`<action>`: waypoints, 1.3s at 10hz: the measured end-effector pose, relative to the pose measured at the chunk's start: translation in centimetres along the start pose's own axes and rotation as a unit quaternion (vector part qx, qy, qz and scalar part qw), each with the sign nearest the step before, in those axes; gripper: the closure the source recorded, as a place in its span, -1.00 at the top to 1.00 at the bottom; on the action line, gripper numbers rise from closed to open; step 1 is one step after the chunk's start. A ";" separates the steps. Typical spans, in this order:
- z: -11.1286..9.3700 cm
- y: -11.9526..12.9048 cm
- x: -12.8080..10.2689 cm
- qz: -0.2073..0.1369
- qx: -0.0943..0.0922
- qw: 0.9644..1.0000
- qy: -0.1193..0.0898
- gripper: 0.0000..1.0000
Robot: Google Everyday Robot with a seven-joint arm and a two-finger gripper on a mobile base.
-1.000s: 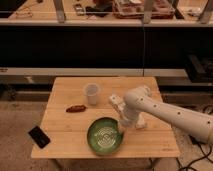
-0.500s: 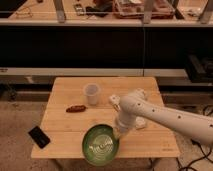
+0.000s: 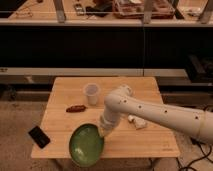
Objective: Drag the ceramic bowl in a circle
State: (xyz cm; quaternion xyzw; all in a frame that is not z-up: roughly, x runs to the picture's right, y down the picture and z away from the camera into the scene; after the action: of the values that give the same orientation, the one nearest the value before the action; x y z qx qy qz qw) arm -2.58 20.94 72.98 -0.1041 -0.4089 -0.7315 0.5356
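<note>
the green bowl (image 3: 86,145) now lies further left and nearer the front edge of the wooden table (image 3: 145,92) than a second ago, when it sat under the wrist near the table's middle front. half a second ago it was already sliding forward; now its lower rim reaches or overhangs the front edge, and it looks tipped, with its glossy inside turned up toward the camera. the gripper (image 3: 105,131) has followed it leftward and up. the cup (image 3: 91,94), the small brown thing (image 3: 76,108), the black phone (image 3: 38,136) and the white thing (image 3: 136,121) lie where they lay before.

the white arm (image 3: 155,114) comes in from the right, runs low across the table to a bent joint just right of the cup, then drops steeply toward the front. the gripper points down at the bowl's upper right rim and meets it there. whether it is clamped on the rim or only pressing against it, i cannot tell. the white thing lies just right of the wrist, apart from the bowl.
</note>
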 end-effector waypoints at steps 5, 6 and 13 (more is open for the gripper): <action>0.4 -2.5 6.6 0.005 0.046 0.999 0.018 -0.66; 0.8 -2.1 7.6 0.009 0.045 0.999 0.016 -0.66; 3.2 4.6 10.5 0.060 0.028 0.998 -0.016 -0.66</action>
State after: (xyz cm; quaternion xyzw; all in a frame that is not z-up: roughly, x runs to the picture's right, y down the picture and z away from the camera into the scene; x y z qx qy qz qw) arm -3.78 15.48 83.47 -0.1246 -0.4311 -0.6846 0.5744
